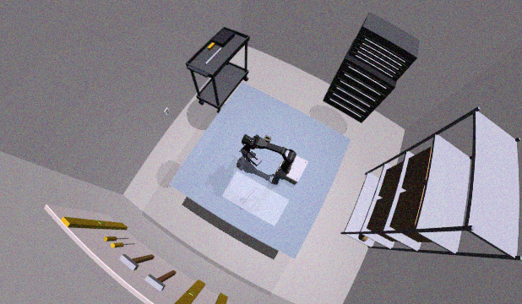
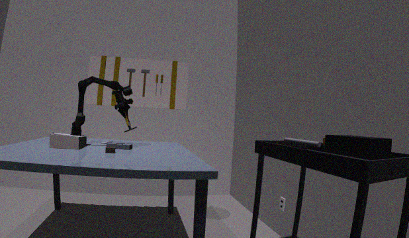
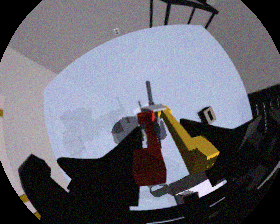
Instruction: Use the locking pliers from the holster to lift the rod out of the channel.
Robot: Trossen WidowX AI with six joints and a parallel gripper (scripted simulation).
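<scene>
I find the arm (image 1: pixel 267 145) (image 2: pixel 81 97) standing upright from its base, set near the middle of the tabletop in the top view. In the exterior view I record the upper arm near vertical, the elbow (image 2: pixel 91 79) bent high, and the forearm (image 2: pixel 106 82) sloping gently down to the wrist (image 2: pixel 120 96). The gripper (image 1: pixel 252 157) (image 2: pixel 126 114) (image 3: pixel 160 125) points downward at a tilt, raised above the tabletop and well inside its edges. I note both fingers in the wrist view, standing apart, closed on the handles between them.
</scene>
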